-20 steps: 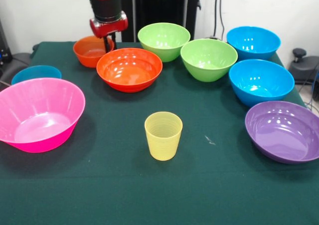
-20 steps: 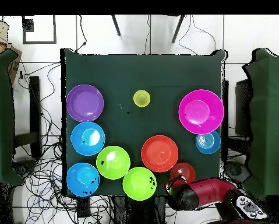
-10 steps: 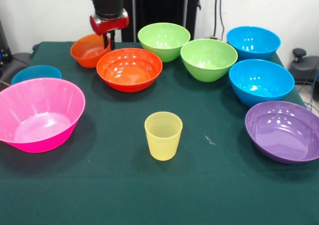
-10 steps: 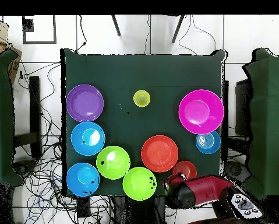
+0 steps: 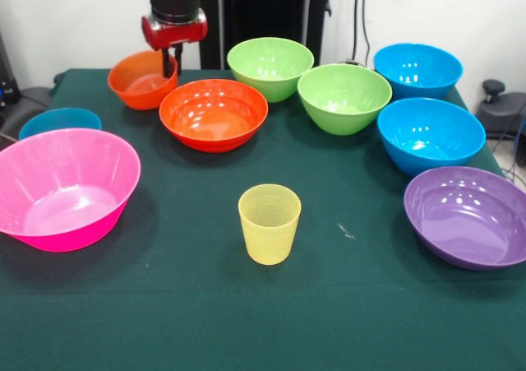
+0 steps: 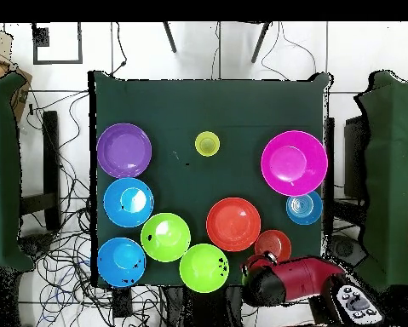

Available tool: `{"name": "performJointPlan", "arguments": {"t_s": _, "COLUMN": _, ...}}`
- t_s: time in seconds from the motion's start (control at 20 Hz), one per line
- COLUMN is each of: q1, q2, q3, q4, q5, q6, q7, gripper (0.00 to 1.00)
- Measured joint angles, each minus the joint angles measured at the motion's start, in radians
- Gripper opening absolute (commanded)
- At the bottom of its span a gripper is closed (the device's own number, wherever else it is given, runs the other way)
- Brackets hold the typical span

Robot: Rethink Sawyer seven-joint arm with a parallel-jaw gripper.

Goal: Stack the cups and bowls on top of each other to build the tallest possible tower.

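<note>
Orange plastic is what the jaws [image 5: 171,61] pinch: from the front we see them clenched on the rim of the small orange bowl [image 5: 141,79], which hangs tilted and has risen and drifted toward 9 o'clock since a second ago. At 4 o'clock of it sits the large orange bowl [image 5: 214,113]; the yellow cup [image 5: 269,223] stands alone at 6 o'clock on the table [image 5: 345,313].

From overhead we find the small orange bowl [image 6: 274,244] at 4 o'clock of the large orange bowl [image 6: 233,224], shifted slightly toward 12 o'clock from earlier. The arm [image 6: 292,279] hides the jaws. Other bowls lie unmoved.
</note>
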State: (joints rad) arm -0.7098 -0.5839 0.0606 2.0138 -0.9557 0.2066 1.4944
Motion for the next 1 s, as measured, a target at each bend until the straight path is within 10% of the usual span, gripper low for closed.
{"name": "performJointPlan", "arguments": {"t_s": 1.0, "q1": -0.102, "q2": -0.354, "q3": 0.078, "q4": 0.130, "q5": 0.238, "q6": 0.016, "q7": 0.003, "gripper": 0.00}}
